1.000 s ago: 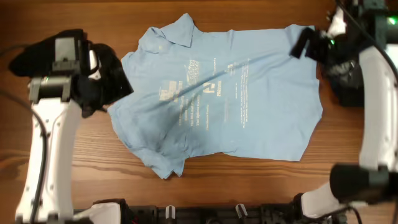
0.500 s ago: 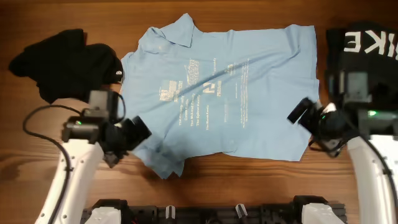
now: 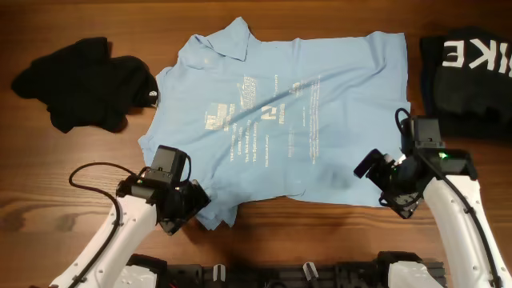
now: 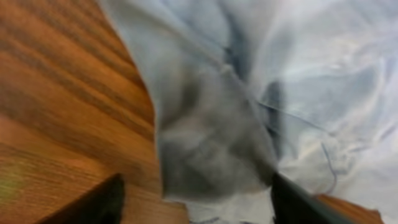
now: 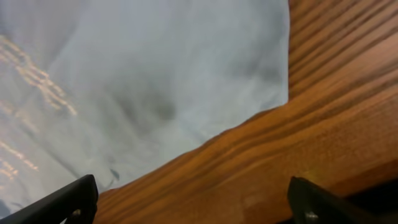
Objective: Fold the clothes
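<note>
The shirt (image 3: 280, 120) lies spread flat in the middle of the table (image 3: 264, 240), chest print facing up. Its collar sits at about 9 o'clock and its hem runs down the 3 o'clock side. A long crease crosses it from 2 toward 8 o'clock.

In the overhead view the left gripper (image 3: 190, 210) sits at the shirt's 7 o'clock corner, over the rumpled sleeve. The left wrist view shows its fingers (image 4: 93, 202) spread wide, released, with bunched blue cloth (image 4: 211, 137) between them and bare wood toward 9 o'clock. I cannot tell whether the fingertips touch the cloth.

The right gripper (image 3: 380, 190) is at the shirt's 5 o'clock corner, pointing toward 9 o'clock. In the right wrist view its fingers (image 5: 62, 202) are also wide apart, holding nothing. The hem corner (image 5: 186, 81) lies flat just beyond them, and wood fills the gap between the tips.

A black garment (image 3: 84, 84) lies crumpled at 10 o'clock on the table, just beside the shirt's upper sleeve. Another black garment with white letters (image 3: 468, 76) lies at 2 o'clock, near the hem but apart from it.
</note>
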You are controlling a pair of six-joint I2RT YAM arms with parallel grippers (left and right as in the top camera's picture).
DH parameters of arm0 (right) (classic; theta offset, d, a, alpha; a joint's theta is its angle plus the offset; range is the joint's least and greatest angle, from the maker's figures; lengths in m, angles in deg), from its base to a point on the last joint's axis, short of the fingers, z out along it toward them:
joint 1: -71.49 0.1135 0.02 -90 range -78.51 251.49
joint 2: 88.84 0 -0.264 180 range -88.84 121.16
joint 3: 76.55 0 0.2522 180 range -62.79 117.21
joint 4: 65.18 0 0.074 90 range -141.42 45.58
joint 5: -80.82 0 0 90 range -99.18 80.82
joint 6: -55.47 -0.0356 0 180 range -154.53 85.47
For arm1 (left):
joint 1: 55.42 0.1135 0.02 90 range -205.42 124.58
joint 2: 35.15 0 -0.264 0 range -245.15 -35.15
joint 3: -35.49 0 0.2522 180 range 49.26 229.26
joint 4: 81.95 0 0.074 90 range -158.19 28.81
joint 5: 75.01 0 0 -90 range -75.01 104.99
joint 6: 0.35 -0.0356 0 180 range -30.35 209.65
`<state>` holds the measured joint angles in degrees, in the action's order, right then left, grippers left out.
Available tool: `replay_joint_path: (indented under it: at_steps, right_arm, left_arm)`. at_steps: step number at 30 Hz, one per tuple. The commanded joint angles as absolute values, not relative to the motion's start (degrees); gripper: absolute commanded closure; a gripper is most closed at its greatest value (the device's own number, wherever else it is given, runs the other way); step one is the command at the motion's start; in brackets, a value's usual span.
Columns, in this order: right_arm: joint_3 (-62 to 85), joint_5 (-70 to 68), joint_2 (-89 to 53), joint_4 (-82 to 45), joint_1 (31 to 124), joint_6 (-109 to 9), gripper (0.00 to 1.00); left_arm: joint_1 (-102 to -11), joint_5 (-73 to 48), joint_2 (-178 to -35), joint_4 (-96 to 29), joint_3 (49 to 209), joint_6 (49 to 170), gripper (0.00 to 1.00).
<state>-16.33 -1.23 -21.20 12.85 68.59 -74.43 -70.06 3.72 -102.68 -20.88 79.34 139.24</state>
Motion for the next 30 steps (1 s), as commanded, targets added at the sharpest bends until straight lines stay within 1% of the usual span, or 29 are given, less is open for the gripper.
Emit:
replay_joint_path:
  at_steps: [1, 3, 6, 7, 8, 10, 11, 13, 16, 19, 21, 25, 27, 30]
  right_arm:
    - [-20.9, -0.4, -21.3, 10.9, 68.7, -78.4, 0.02]
    - [-22.2, -1.1, -21.3, 9.6, 68.7, -81.1, 0.02]
    - [-22.3, -5.5, -21.3, 9.8, 68.7, -90.5, 0.18]
    - [-22.3, -6.5, -21.3, 10.1, 68.7, -93.9, 0.22]
    - [-22.3, -8.4, -21.3, 11.0, 68.7, -100.0, 0.25]
    - [-22.3, -10.7, -21.3, 12.3, 68.7, -108.5, 0.25]
    - [-22.3, -11.5, -21.3, 12.4, 68.7, -110.9, 0.25]
    - [-22.4, -12.2, -21.2, 12.0, 68.7, -114.2, 0.24]
    - [-22.4, -12.6, -20.7, 10.2, 68.7, -116.1, 0.24]
    - [-22.4, -12.6, -19.1, 8.4, 68.7, -116.1, 0.26]
    - [-22.4, -12.4, -16.6, 7.5, 68.7, -116.1, 0.26]
    - [-22.4, -11.7, -10.2, 7.1, 68.7, -116.0, 0.25]
    - [-22.4, -10.1, -6.8, 6.0, 68.7, -115.5, 0.25]
    - [-22.4, -9.2, -3.0, 4.6, 69.1, -115.3, 0.25]
  left_arm:
    - [-70.3, 5.3, -102.1, -21.8, 77.0, 144.3, 0.37]
    - [-70.3, 6.7, -102.1, -22.9, 76.7, 146.6, 0.38]
    - [-70.3, 8.6, -102.1, -25.5, 76.7, 150.7, 0.4]
    - [-70.3, 9.1, -102.1, -26.0, 76.7, 152.0, 0.41]
    - [-70.3, 9.9, -102.1, -26.6, 76.7, 153.6, 0.42]
    - [-70.3, 12.9, -102.1, -27.8, 76.7, 157.7, 0.48]
    - [-70.3, 14.6, -102.1, -28.1, 76.7, 159.8, 0.5]
    - [-70.3, 16.2, -102.1, -28.4, 76.7, 162.7, 0.5]
    - [-70.3, 17.3, -102.3, -29.7, 76.7, 165.9, 0.5]
    - [-70.3, 17.3, -103.1, -30.8, 76.7, 167.1, 0.52]
    - [-70.3, 17.3, -103.9, -31.8, 76.7, 167.1, 0.54]
    - [-70.3, 17.0, -105.7, -32.0, 76.6, 169.6, 0.54]
    - [-70.3, 17.0, -106.6, -31.8, 76.6, 169.6, 0.52]
    - [-70.3, 17.0, -106.9, -31.3, 76.6, 169.6, 0.46]
